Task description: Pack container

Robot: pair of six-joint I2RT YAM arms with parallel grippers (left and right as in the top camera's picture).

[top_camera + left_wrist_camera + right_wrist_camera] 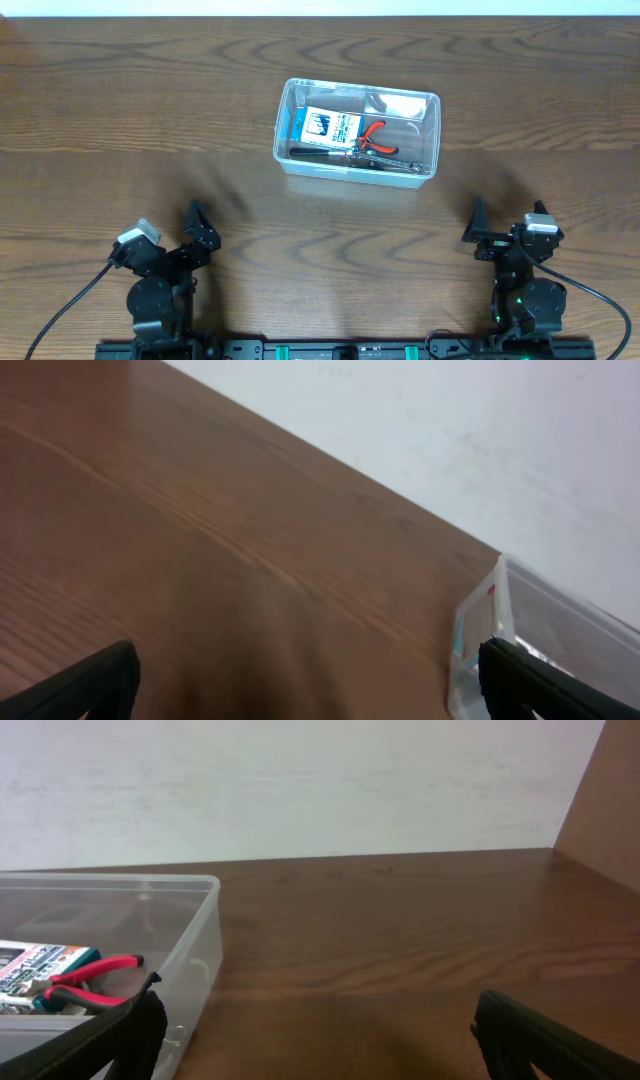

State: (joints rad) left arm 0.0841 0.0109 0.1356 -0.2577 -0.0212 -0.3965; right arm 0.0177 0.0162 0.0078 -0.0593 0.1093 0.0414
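Observation:
The clear plastic container (432,135) stands on the wooden table, centre-right and close to the right gripper. Inside it lie a small blue-and-white box (328,125), red-handled pliers (372,137) and a black-handled tool (330,155). The container's corner shows in the left wrist view (478,635), and its wall in the right wrist view (195,955) with the pliers (95,970) inside. My left gripper (200,228) is open and empty near the front left. My right gripper (490,228) is open and empty near the front right.
The wooden table (120,110) reaches to a white wall at the back. Both arm bases sit at the front edge, with cables trailing from them.

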